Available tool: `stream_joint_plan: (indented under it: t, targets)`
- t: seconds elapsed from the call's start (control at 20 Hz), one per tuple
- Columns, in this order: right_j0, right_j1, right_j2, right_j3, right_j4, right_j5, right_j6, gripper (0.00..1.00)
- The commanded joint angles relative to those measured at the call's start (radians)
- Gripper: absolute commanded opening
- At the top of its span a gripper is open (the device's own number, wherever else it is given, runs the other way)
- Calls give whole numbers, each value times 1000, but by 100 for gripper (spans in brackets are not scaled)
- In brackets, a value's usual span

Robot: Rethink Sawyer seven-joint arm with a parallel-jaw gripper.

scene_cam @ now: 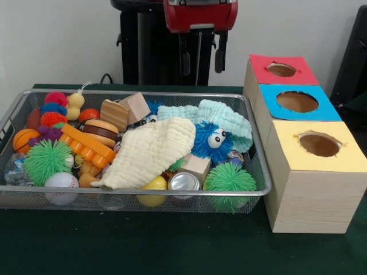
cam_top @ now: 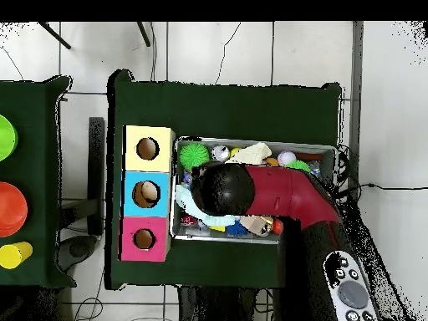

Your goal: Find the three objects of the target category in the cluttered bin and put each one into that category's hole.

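A wire mesh bin (scene_cam: 137, 191) holds a jumble of toys. Among them are two green spiky balls (scene_cam: 47, 161) (scene_cam: 229, 179), a blue furry creature with eyes (scene_cam: 211, 140), a cream cloth (scene_cam: 149, 152), a mint cloth (scene_cam: 226, 117), a baseball (scene_cam: 61, 184), a small basketball (scene_cam: 24, 139), a can (scene_cam: 184, 182), wooden blocks (scene_cam: 136, 107) and a toy burger (scene_cam: 100, 132). To the right stand boxes with a red hole (scene_cam: 281, 70), a blue hole (scene_cam: 297, 102) and a yellow hole (scene_cam: 319, 144). My gripper (scene_cam: 202, 60) hangs open and empty above the bin's far side.
From overhead, the red arm (cam_top: 276, 196) covers the middle of the bin (cam_top: 334, 155) and hides the gripper. The yellow (cam_top: 149, 149), blue (cam_top: 146, 194) and red (cam_top: 144, 239) boxes line the bin's left side. A neighbouring table at the left carries green, orange (cam_top: 10, 209) and yellow items.
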Motion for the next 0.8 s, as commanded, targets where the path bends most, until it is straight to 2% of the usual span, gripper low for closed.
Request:
stream_joint_plan:
  t: [0.05,0.35,0.8]
  targets:
    - [-8,109,24,65,-94,-128,14,100]
    - [-4,183,8,46,-128,-208,50,100]
    - [10,163,-5,64,-125,-209,73,100]
